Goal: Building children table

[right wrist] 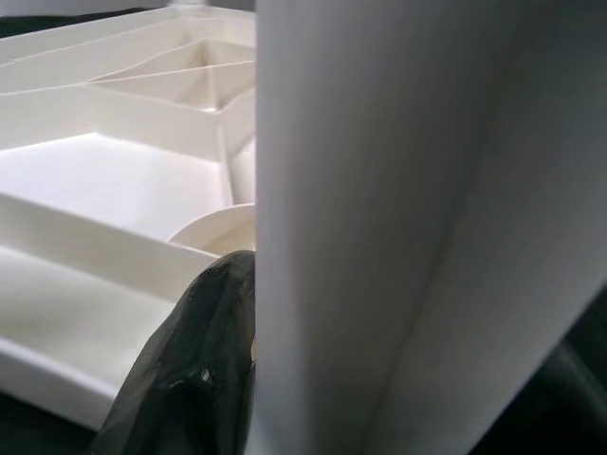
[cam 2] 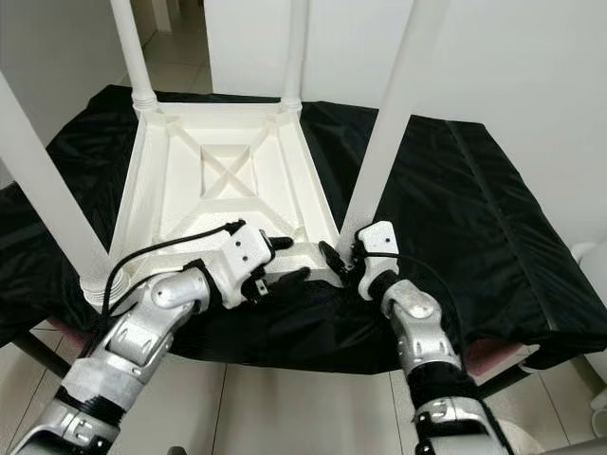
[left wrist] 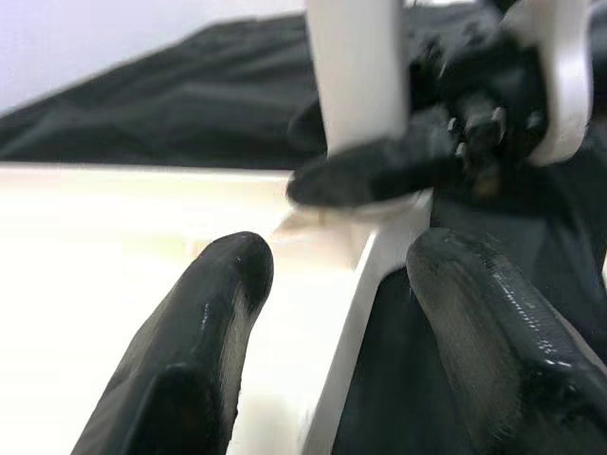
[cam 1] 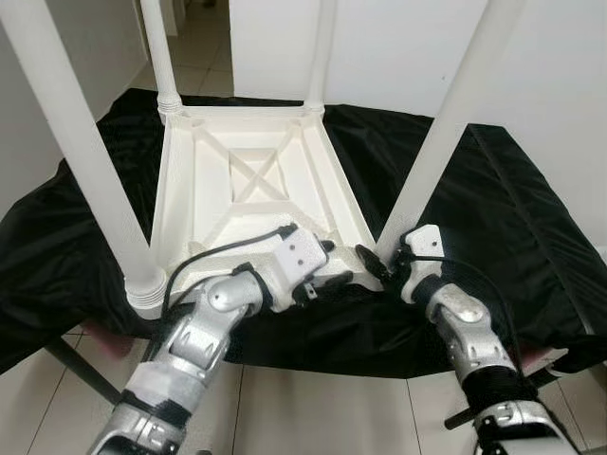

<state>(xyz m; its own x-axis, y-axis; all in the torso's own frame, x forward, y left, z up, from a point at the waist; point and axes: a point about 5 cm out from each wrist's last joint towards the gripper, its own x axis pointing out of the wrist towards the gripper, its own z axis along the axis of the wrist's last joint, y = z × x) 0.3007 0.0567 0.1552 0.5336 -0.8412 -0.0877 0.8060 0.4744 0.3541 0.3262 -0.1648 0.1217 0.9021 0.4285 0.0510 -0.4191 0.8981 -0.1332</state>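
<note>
Right claw [cam 1: 379, 263] clamps the near table leg [cam 1: 446, 133]; left claw [cam 1: 327, 264] spread astride tabletop [cam 1: 256, 180] rim.

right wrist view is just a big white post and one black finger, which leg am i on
Observer: The near right leg of the upside-down white table top; the right gripper is at its base.
Operator: are my fingers around it
Observer: Yes, the left wrist view shows one right finger across the front of that leg, the other behind it.
Operator: where's the left gripper
Observer: The left gripper is open at the table top's near rim, next to that corner, one finger inside the rim and one outside.
Operator: other legs in?
Observer: Three other legs stand upright at the other corners; the table lies on a black cloth.
</note>
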